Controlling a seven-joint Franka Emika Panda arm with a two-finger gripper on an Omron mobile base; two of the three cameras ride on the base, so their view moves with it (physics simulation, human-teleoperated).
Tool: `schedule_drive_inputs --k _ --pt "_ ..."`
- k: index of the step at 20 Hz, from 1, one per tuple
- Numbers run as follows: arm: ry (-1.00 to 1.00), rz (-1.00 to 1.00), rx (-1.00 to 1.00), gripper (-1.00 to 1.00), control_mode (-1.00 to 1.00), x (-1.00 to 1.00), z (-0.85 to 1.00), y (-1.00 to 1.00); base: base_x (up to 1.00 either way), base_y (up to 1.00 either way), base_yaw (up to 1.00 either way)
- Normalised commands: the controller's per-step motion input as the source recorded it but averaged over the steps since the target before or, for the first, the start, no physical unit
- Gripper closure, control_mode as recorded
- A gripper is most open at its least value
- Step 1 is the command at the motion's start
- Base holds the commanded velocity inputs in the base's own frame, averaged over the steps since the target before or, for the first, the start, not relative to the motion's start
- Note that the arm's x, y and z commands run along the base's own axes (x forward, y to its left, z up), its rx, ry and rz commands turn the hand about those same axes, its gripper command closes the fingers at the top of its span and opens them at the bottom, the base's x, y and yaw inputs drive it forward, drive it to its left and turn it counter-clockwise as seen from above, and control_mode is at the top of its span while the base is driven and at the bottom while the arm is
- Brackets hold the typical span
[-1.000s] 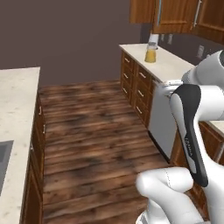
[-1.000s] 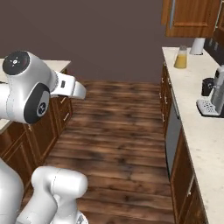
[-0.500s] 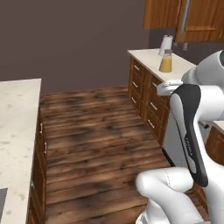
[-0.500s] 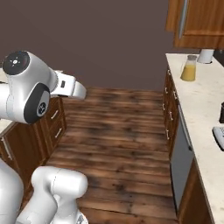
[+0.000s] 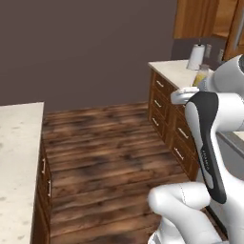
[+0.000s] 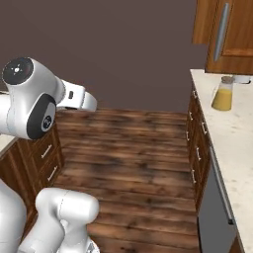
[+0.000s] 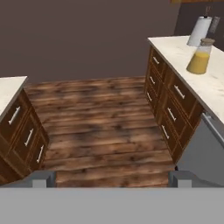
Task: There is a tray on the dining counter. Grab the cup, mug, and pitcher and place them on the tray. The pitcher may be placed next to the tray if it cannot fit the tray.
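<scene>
A narrow speckled counter (image 7: 192,65) runs along the wall at about two o'clock in the hand view, on dark wooden drawer cabinets (image 7: 168,103). On it stands the pitcher (image 7: 200,56), upright, a clear cone holding orange liquid under a round brown lid. Just behind it, toward one o'clock, stands a white paper towel roll (image 7: 199,31), upright and close to the pitcher. The right base view shows the same pitcher (image 6: 223,93) at two o'clock on that counter (image 6: 232,133). A second beige speckled counter (image 5: 16,167) lies at nine o'clock in the left base view. Dark wooden plank floor (image 7: 100,127) spreads between the two counters.
</scene>
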Motion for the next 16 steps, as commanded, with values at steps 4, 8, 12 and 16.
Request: schedule_drive_inputs --k 4,8,12,16 --pt "0.00 0.00 0.00 -1.00 1.00 0.00 0.00 0.00 1.00 0.01 -0.11" --pt "0.00 0.00 0.00 -1.00 1.00 0.00 0.00 0.00 1.00 0.09 -0.27" --pt "0.00 0.00 0.00 -1.00 1.00 0.00 0.00 0.00 1.00 0.17 -0.34" --pt "0.00 0.00 0.00 -1.00 1.00 0.00 0.00 0.00 0.79 0.28 -0.49"
